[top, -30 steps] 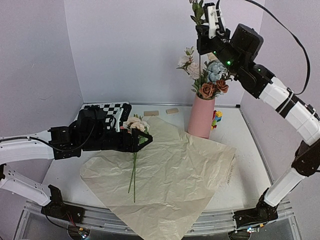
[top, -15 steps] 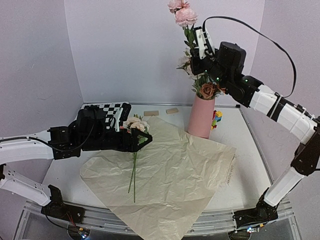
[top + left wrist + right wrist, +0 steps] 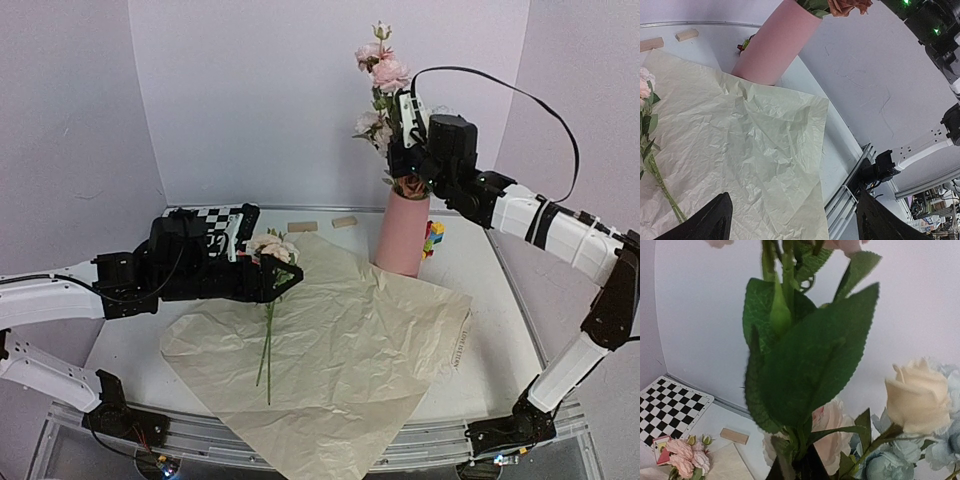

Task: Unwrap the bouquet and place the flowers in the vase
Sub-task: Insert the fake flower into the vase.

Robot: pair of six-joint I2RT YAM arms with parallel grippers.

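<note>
while flowers point(image 3: 386, 72) fill vase point(image 3: 402, 236), paper point(image 3: 350, 345) lies spread.

The room is bright and evenly lit, with soft light from overhead on pale lilac walls and no hard glare. Under the left arm point(image 3: 150, 275) a faint, blurry shadow lies on the table point(image 3: 130, 350). The paper point(image 3: 340, 350) shows gentle shading in its creases. From above, the front rail point(image 3: 300, 445) bows with wide-angle distortion. The left wrist view is tilted, its left fingers point(image 3: 705, 222) black silhouettes. In the right wrist view the leaves point(image 3: 805, 370) loom close, dark and soft-edged, while the checkerboard point(image 3: 670, 405) behind looks sharper.
</note>
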